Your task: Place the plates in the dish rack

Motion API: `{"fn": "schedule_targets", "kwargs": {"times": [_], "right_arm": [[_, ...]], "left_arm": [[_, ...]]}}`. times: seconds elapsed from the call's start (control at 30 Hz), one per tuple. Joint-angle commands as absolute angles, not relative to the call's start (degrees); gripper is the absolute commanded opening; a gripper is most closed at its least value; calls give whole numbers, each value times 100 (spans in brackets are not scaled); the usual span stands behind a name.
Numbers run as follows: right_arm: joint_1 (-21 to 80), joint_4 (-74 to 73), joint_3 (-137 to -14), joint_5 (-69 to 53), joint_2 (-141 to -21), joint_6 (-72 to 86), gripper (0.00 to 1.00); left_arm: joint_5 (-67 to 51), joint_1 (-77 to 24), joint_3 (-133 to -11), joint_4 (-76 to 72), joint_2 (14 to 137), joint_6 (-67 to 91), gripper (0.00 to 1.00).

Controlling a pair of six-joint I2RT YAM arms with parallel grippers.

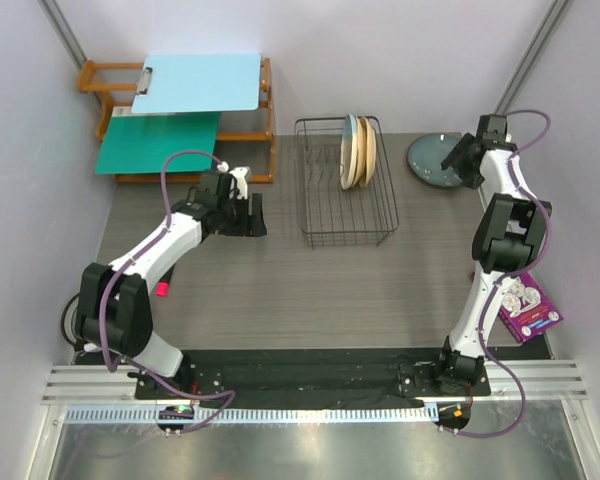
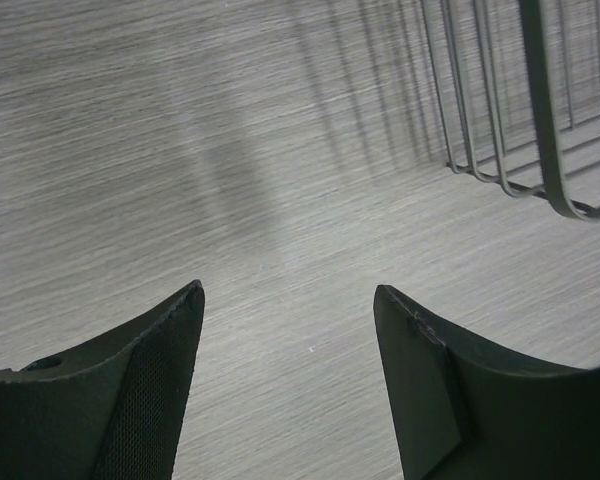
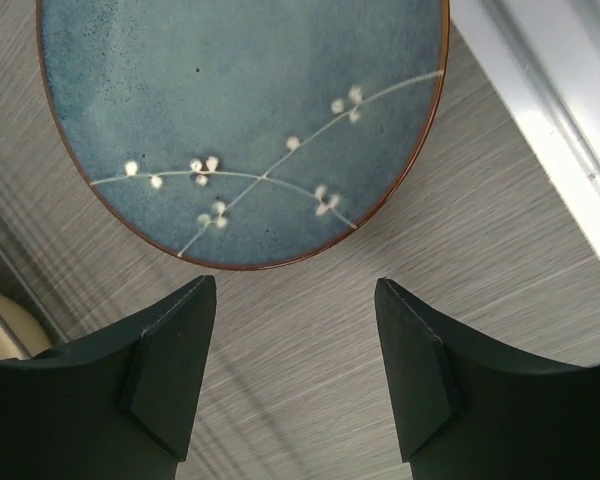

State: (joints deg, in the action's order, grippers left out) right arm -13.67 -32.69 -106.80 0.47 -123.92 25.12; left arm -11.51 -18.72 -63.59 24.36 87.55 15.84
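Right arm (image 1: 495, 240) raised and extended to the far right of the table (image 1: 280, 290), right gripper (image 3: 295, 290) spread open just short of the teal plate (image 3: 240, 120) lying flat, left arm (image 1: 160, 250) stretched low and forward, left gripper (image 2: 288, 295) open and empty beside the dish rack (image 1: 348, 243), three plates (image 1: 358, 152) standing on edge inside it

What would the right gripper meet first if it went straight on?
Probably the near rim of the teal plate, just ahead of the open right gripper; depth is unclear, so the table may come first.

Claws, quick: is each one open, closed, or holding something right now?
Left claw: open, empty, near the rack.
Right claw: open, empty, just short of the teal plate.
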Motion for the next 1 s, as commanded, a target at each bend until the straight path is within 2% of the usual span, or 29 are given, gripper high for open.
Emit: {"fn": "schedule_targets", "kwargs": {"times": [0.0,0.37,0.87,0.97], "right_arm": [[-1494,-3103,-10487,217,-12015,3497,71],[-1468,-3120,-9774,738,-11874,4693,75],[-1450,-2997,-10345,589,-12867,5528,76],[-1406,-3006,-10433,501,-13086,5651,71]], "left_arm": [[-1134,-1811,-6767,2584,8982,1450,69],[-1626,-1732,-7198,3085,9518,1599,67],[-2092,-1740,-8059,3559,10529,1626,64],[-2083,-1740,-8138,3586,10626,1591,64]]}}
